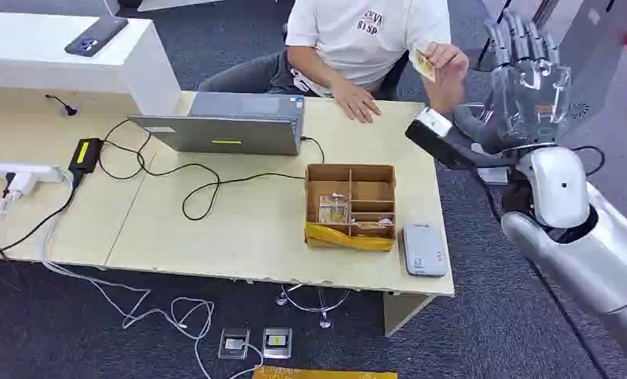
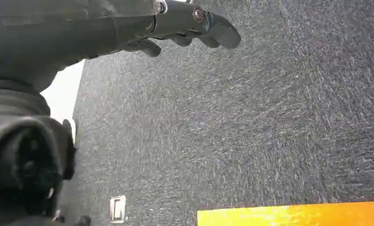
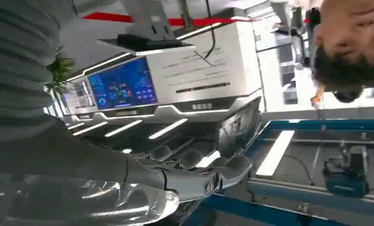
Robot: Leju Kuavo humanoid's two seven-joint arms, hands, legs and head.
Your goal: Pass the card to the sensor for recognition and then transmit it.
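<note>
A seated person in a white shirt holds the small yellowish card point(image 1: 426, 63) up in one hand, beyond the table's far right corner. My right hand point(image 1: 531, 79) is raised just to the right of that card, fingers stretched upward and apart, with nothing in it. In the right wrist view, the same hand point(image 3: 185, 179) shows straight fingers and no card. The grey card sensor point(image 1: 423, 249) lies flat near the table's front right corner. My left hand point(image 2: 185, 23) hangs over the dark carpet, fingers loosely extended, holding nothing.
A cardboard box point(image 1: 350, 237) with compartments and small items sits left of the sensor. A grey laptop point(image 1: 223, 126), black cables, a power adapter point(image 1: 84, 155) and a white power strip point(image 1: 22, 174) occupy the wooden table point(image 1: 239, 229). A phone point(image 1: 95, 35) lies on the white counter.
</note>
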